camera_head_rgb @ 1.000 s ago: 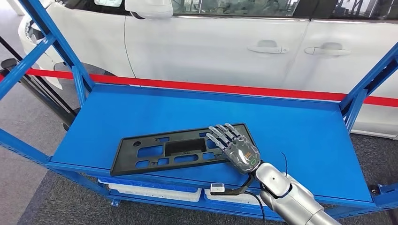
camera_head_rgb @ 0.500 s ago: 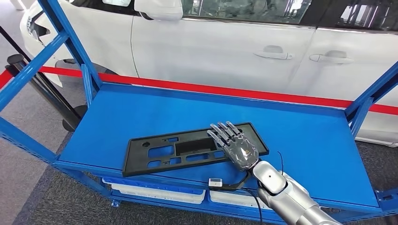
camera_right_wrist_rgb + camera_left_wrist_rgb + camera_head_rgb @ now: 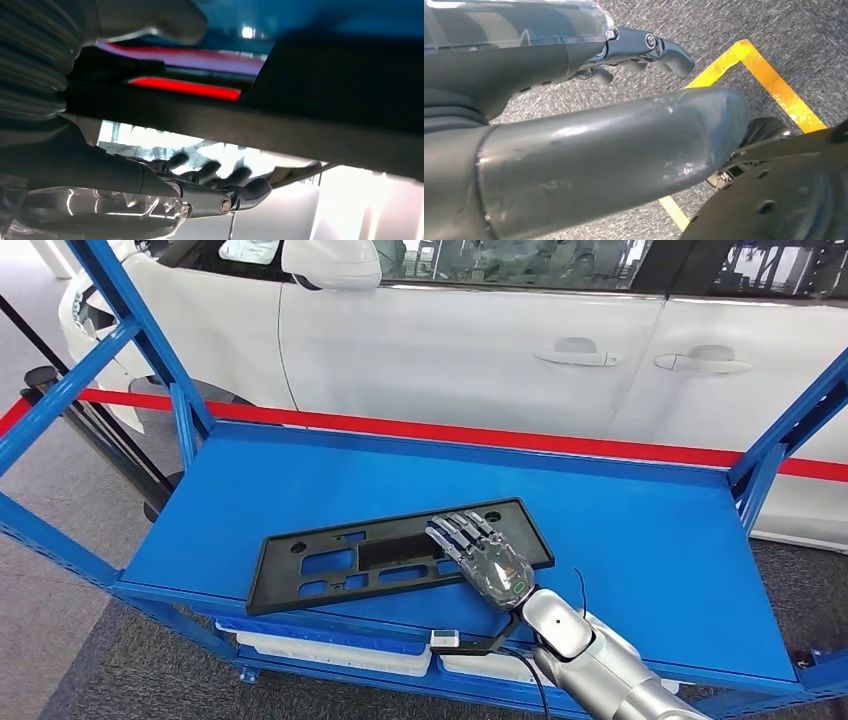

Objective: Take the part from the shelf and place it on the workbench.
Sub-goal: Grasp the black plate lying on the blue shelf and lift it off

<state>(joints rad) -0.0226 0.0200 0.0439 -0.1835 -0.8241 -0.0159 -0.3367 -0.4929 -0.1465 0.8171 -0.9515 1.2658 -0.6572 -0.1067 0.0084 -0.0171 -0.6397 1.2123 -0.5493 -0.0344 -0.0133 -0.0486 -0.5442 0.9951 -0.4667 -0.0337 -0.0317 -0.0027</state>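
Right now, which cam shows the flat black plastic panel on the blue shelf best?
Head view: the whole flat black plastic panel lies on the blue shelf, cut-outs visible, the right hand over its right end. Right wrist view gives a dark, blurred close-up of its edge. Left wrist view looks at floor.

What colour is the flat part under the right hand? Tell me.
Black. The part lies on the blue shelf, clearest in the head view.

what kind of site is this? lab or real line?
Probably a car plant or an assembly demo area, not a plain lab. A white car stands behind a red barrier strip, a black plastic part lies on a blue steel shelf, and yellow floor tape marks the carpet.
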